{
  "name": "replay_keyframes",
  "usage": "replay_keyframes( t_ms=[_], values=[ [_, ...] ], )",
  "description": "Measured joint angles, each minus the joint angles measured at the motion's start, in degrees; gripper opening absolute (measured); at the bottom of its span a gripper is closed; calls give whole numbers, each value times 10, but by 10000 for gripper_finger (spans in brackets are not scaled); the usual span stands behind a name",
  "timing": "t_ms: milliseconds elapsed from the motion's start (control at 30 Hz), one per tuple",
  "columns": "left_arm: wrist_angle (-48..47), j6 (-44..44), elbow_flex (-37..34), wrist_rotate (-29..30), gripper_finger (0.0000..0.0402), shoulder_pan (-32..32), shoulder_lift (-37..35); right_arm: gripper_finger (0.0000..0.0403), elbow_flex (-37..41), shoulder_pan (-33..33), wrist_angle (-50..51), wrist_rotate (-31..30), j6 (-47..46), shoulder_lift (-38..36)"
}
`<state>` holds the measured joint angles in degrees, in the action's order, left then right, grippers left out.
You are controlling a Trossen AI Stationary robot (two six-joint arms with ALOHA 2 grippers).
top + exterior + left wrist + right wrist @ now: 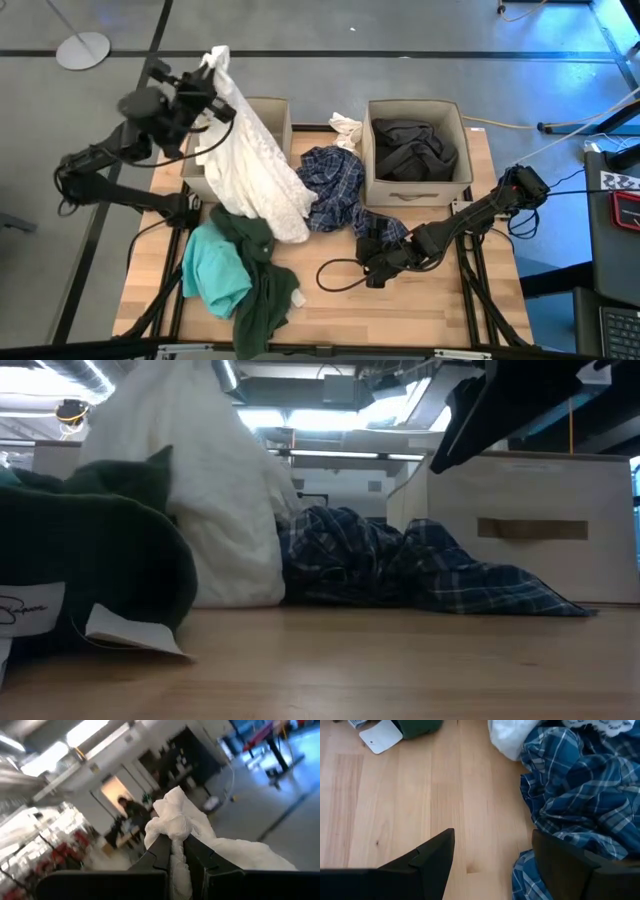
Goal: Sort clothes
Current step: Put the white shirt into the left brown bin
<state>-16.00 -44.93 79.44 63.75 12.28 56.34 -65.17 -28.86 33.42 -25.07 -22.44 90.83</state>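
Both arms differ: left gripper [212,72] raised pinching white garment [255,165], right gripper [366,262] low.

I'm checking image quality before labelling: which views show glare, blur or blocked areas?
Low view: bright ceiling lights glare behind the white garment; the dark green garment blocks the near left. Left wrist view: room behind the left claw is blurred. High view: evenly lit.

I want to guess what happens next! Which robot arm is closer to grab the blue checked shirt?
The right one, probably. Its end effector is open and low over the wooden table, at the blue plaid fabric shirt's edge. The left end effector is busy, shut on the white fabric garment it holds up.
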Motion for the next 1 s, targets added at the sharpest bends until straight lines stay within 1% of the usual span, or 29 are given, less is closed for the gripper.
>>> replay_keyframes(
  t_ms=[200,267,367,533,633,700,800,900,1000],
  values=[
    [-195,204,0,-100,14,117,28,269,0,0,-5,0,0,0],
    [-249,256,0,-130,17,147,43,269,5,0,-13,1,0,0],
    [-309,312,-1,-189,18,180,67,269,19,0,-33,4,-1,0],
    [-336,375,-25,-299,20,214,98,269,48,0,-76,21,-2,0],
    [-346,395,-40,-344,20,230,116,269,53,0,-81,22,-11,0],
    [-355,403,-45,-360,21,237,131,269,55,0,-81,22,-13,0],
    [-358,415,-52,-364,32,247,149,269,56,0,-81,22,-13,0],
    [-361,415,-52,-364,65,250,161,269,56,0,-81,23,-13,0],
    [-360,418,-52,-369,109,250,164,269,56,0,-81,23,-13,0]
  ],
)
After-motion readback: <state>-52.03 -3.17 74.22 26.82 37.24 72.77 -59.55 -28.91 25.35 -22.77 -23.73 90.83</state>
